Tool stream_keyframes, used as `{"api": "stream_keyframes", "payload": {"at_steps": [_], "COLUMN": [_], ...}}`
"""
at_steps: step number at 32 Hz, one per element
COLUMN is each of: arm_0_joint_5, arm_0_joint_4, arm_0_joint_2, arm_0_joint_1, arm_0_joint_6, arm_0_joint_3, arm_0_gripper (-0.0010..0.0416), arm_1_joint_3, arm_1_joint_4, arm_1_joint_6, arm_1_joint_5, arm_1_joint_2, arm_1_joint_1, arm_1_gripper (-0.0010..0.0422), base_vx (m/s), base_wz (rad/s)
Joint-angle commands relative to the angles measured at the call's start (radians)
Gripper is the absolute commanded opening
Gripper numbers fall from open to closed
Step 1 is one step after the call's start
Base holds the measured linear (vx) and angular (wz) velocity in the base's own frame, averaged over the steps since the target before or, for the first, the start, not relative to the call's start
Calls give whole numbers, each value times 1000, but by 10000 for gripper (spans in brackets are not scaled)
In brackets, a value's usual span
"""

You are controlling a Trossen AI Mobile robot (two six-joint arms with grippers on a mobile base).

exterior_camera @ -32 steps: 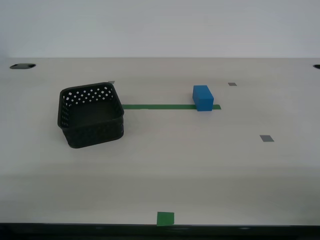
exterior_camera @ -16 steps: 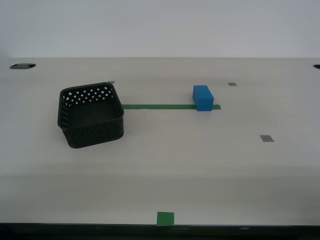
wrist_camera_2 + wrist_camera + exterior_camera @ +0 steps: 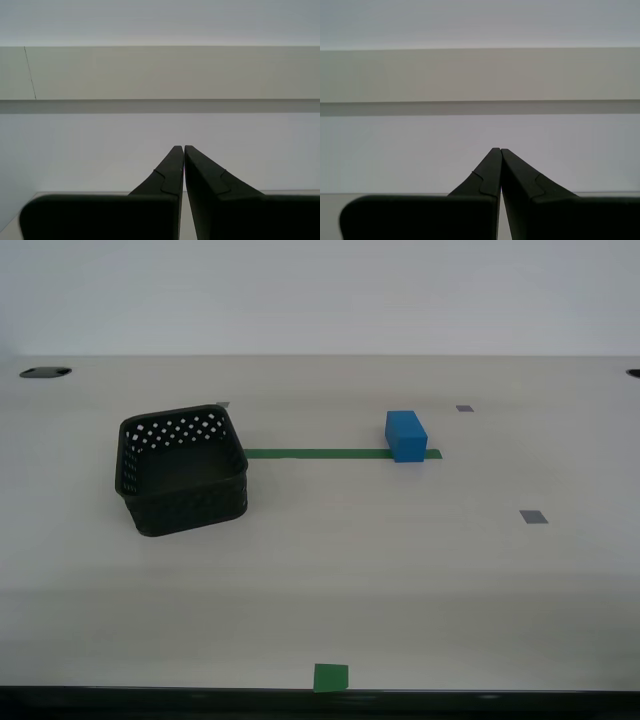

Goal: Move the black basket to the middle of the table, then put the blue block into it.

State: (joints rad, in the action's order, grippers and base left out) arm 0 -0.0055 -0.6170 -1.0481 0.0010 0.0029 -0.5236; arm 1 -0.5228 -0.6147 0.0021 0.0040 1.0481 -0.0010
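A shallow black plastic basket (image 3: 183, 470) with rounded corners and rows of small holes in its walls sits skewed toward the exterior view's left on the wide, pale beige table (image 3: 400, 570), not yet at the middle. The small, solid, bright blue rectangular block (image 3: 406, 435) stands well apart from it, on the end of a green tape strip (image 3: 320, 453) nearer the exterior view's right. Small grey tape squares (image 3: 533, 517) and a green tape square (image 3: 331, 676) dot the matte top.

Neither arm shows in the exterior view. My first hand (image 3: 498, 150) and my second hand (image 3: 181, 147) each point at a blank wall, their dark, smooth tapered fingers pressed together at the tips and holding nothing.

The task looks unstarted. The light, thin-walled basket may well slide or tip if it is caught by one wall alone, and a push along the tape line could carry it into the block. The block's plain, slick faces could slip from a pinch that lands off centre. Dropping it from height risks a bounce off the rigid basket floor.
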Motion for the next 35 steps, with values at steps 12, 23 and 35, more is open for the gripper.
{"api": "stream_keyframes", "payload": {"at_steps": [12, 23, 35], "arm_0_joint_5": [0, 0, 0], "arm_0_joint_4": [-3, -2, 5], "arm_0_joint_2": [0, 0, 0], "arm_0_joint_1": [0, 0, 0], "arm_0_joint_6": [0, 0, 0], "arm_0_joint_3": [-1, -1, -1], "arm_0_gripper": [0, 0, 0], "arm_1_joint_3": [-147, -558, -707], "arm_1_joint_4": [365, 1081, 1453], "arm_1_joint_6": [0, 156, 298], "arm_1_joint_5": [30, 35, 37], "arm_1_joint_2": [1, 57, 325], "arm_1_joint_1": [0, -3, -58], "arm_1_gripper": [0, 0, 0], "base_vx": [0, 0, 0], "base_wz": [0, 0, 0]}}
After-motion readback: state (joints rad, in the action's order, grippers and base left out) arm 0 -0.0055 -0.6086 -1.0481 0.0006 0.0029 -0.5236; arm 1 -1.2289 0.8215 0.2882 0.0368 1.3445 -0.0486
